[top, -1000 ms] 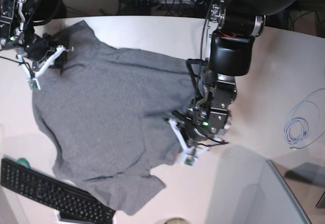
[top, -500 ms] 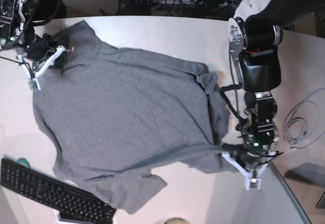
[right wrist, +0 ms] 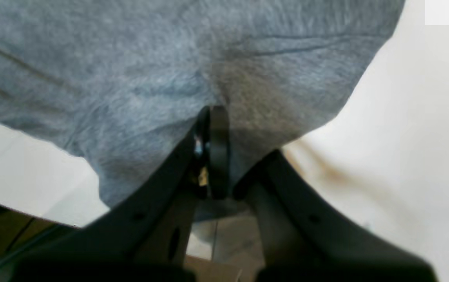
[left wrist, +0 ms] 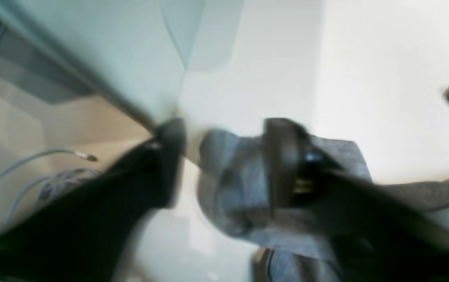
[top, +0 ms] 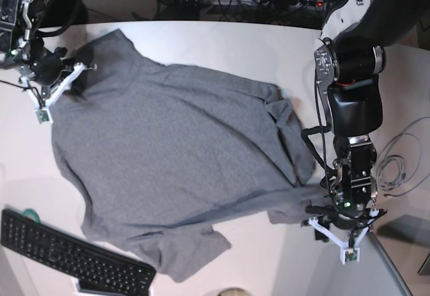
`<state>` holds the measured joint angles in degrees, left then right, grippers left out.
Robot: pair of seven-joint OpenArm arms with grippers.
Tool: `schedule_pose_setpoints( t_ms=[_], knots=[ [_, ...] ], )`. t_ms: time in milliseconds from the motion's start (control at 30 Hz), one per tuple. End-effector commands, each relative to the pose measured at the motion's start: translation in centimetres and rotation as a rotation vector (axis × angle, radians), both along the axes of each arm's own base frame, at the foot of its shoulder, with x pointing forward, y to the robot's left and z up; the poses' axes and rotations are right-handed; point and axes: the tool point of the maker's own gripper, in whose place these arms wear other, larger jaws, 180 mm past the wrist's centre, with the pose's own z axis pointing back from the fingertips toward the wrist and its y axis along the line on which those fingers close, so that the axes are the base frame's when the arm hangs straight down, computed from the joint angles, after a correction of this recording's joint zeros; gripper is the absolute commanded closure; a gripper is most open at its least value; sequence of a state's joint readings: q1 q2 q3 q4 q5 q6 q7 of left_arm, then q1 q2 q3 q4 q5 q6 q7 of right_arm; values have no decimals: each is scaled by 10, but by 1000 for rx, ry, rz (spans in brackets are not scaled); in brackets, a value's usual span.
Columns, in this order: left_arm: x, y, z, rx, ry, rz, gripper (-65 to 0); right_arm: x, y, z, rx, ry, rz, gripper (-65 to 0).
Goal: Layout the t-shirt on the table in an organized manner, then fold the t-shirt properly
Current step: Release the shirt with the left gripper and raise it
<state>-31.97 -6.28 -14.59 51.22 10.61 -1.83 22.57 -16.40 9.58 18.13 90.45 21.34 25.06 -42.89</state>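
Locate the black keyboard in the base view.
The black keyboard lies along the bottom-left corner of the base view on the table, just below the t-shirt, whose lower edge reaches its upper side.

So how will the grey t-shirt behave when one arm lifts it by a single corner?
Probably floppy: the t-shirt lies in soft wrinkles and bunches near the left gripper. It likely drapes and sags rather than holding shape. It seems light, and it should slide easily on the smooth table when pulled.
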Motion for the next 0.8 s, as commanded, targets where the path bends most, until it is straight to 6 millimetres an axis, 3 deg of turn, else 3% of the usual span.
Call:
schedule_pose_setpoints(
  t_ms=[0, 67, 133, 233, 300, 467, 567, 667, 767],
  knots=[
    [15, 6, 38, 26, -101, 6, -429, 8, -3, 12, -8, -42, 6, -2],
    [12, 8, 60, 40, -168, 9, -517, 10, -2, 17, -14, -52, 12, -2],
    [-1, -4, 79, 55, -241, -4, -533, 9, -2, 17, -14, -51, 13, -2],
    [-49, -26, 81, 63, -230, -19, -532, 9, -2, 16, -14, -50, 12, -2],
    [-87, -49, 63, 60, -145, -55, -530, 8, -2, 15, -13, -46, 11, -2],
    [-174, -87, 2, 56, 50, -154, -512, 8, -2, 14, -12, -43, 10, -2],
    [-201, -98, -26, 42, 136, -185, -431, 8, -2, 14, -12, -44, 10, -2],
    [-213, -101, -43, -23, 177, -179, -341, 8, -2, 14, -12, -44, 10, -2],
    [-223, -96, -57, -117, 204, -140, -314, 8, -2, 14, -12, -44, 10, -2]
  ],
)
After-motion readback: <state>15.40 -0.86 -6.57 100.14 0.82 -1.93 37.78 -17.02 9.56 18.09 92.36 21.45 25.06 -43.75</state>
